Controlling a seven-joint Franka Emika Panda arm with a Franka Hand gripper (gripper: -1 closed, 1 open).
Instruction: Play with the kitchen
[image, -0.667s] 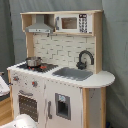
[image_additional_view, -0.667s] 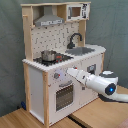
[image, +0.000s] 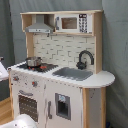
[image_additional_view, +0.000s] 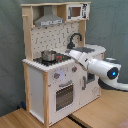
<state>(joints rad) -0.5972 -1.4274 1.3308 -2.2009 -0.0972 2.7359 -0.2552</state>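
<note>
The kitchen (image: 60, 75) is tall, white and light wood, and it shows in both exterior views. It has a grey hood (image: 39, 27), a microwave shelf (image: 72, 22), a black stovetop (image: 42, 66) with a metal pot (image: 33, 61) on it, a grey sink (image: 74, 73), a black faucet (image: 85, 57) and an oven door (image: 28, 105). In the second exterior view the kitchen (image_additional_view: 45, 85) stands at centre, and my white arm (image_additional_view: 97, 65) reaches in from the second exterior view's right. My gripper (image_additional_view: 70, 52) appears over the counter edge, just right of the pot (image_additional_view: 48, 54). How far it stands off the counter I cannot tell.
A grey curtain hangs behind the kitchen. The kitchen stands on a wooden surface (image_additional_view: 20, 119). A white rounded part of the arm (image: 22, 121) shows at the bottom left of the first exterior view, low in front of the oven door.
The arm has risen from oven height to stovetop height in the second exterior view. The kitchen itself has not changed.
</note>
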